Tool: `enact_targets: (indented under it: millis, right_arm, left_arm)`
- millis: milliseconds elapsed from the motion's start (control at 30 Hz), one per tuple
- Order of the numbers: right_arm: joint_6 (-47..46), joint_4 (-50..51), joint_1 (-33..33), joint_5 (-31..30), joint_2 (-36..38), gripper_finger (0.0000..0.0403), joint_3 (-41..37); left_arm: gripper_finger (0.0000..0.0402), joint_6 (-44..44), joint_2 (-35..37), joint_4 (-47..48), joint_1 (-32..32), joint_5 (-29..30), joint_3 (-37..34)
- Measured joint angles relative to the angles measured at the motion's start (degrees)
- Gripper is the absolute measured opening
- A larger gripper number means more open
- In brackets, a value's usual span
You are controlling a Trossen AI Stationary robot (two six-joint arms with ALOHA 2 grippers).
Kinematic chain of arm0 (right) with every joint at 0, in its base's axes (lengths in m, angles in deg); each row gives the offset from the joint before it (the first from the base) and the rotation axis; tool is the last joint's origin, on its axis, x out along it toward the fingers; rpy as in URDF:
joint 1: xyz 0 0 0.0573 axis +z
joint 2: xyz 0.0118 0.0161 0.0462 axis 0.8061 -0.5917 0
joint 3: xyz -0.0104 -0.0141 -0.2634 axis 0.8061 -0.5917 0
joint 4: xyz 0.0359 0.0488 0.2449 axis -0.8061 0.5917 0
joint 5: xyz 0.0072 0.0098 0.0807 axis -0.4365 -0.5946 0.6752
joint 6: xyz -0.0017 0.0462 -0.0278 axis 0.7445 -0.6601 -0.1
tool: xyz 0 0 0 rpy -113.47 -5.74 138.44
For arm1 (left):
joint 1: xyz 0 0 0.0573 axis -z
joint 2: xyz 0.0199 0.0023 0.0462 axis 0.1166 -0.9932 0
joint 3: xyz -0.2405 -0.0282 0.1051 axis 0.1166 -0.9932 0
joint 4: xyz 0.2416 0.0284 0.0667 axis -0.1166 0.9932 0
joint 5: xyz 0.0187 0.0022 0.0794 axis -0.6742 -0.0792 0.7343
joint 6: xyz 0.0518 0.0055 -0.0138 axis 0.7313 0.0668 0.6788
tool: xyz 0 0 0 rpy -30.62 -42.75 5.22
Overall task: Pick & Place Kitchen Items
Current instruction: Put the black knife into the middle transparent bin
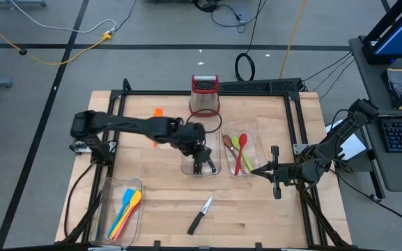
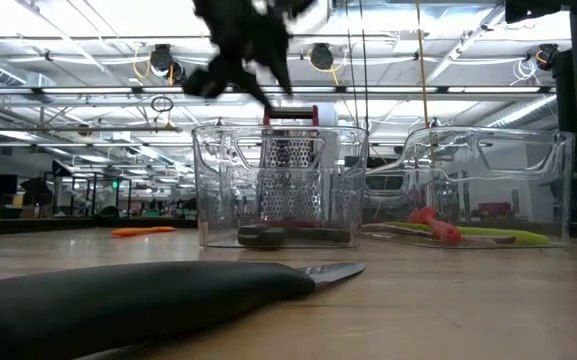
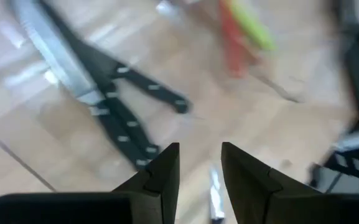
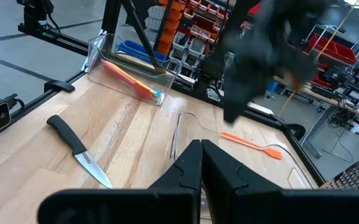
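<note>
Overhead, the wooden table [image 1: 166,202] sits on grey floor — left claw [image 1: 202,164] slightly parted, empty; right claw [image 1: 260,169] closed.

A boxy metal grater [image 1: 204,97] with a red top stands upright at the table's [image 1: 256,209] far edge. Three clear plastic trays rest there: middle [image 1: 187,166], right [image 1: 256,143], near-left [image 1: 106,209].

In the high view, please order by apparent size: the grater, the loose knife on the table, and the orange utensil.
1. Grater, the largest.
2. Loose knife, shorter and much thinner.
3. Orange utensil; the left arm hides part of it, so its true length is unsure.
</note>
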Motion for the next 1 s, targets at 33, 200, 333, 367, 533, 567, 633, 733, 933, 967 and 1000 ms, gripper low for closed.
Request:
enact_targets:
  millis: [33,200,333,367,533,567,633,733,933,967,1000]
  right_arm:
    - [0.02,0.02,0.00,-0.02,0.02,0.0000,0.00]
    - [0.48,0.00,0.00,-0.02,0.02,0.0000,0.00]
    - [0.57,-0.08,0.00,-0.02,0.02,0.0000,0.00]
    - [0.57,-0.03,0.00,-0.03,0.02,0.0000,0.00]
    - [0.43,-0.29,0.02,-0.02,0.02,0.0000,0.00]
    - [0.43,-0.39,0.00,-0.02,0.00,0.0000,0.00]
    - [0.41,-0.80,0.00,-0.04,0.00,0.0000,0.00]
    - [0.42,-1.22,0.00,-0.03,0.00,0.0000,0.00]
    - [0.41,-2.42,0.00,-0.04,0.00,0.0000,0.00]
    - [0.41,-2.57,0.02,-0.04,0.00,0.0000,0.00]
    - [0.41,-2.65,0.01,-0.04,0.00,0.0000,0.00]
  left_arm:
    - [0.0119,-0.06,1.40,-0.18,1.35,1.37,0.00]
    - [0.0120,-4.64,4.82,-1.44,10.69,8.69,0.04]
    - [0.0120,-10.53,4.40,-2.55,18.62,10.06,0.04]
    - [0.0120,-12.42,3.92,-2.96,20.32,10.60,0.06]
    - [0.0120,-20.03,0.98,-3.20,27.50,13.75,0.02]
    - [0.0120,-21.16,0.52,-3.65,28.64,14.66,0.02]
    - [0.0120,-22.64,-0.68,-5.61,30.56,16.60,0.02]
    - [0.0120,-22.20,-3.36,-10.18,32.15,17.75,0.02]
    - [0.0120,-20.54,-9.80,-16.93,33.05,16.80,0.02]
    - [0.0120,-19.87,-10.90,-17.32,33.06,15.57,0.02]
    - [0.0120,-18.79,-11.89,-17.45,33.06,14.27,0.02]
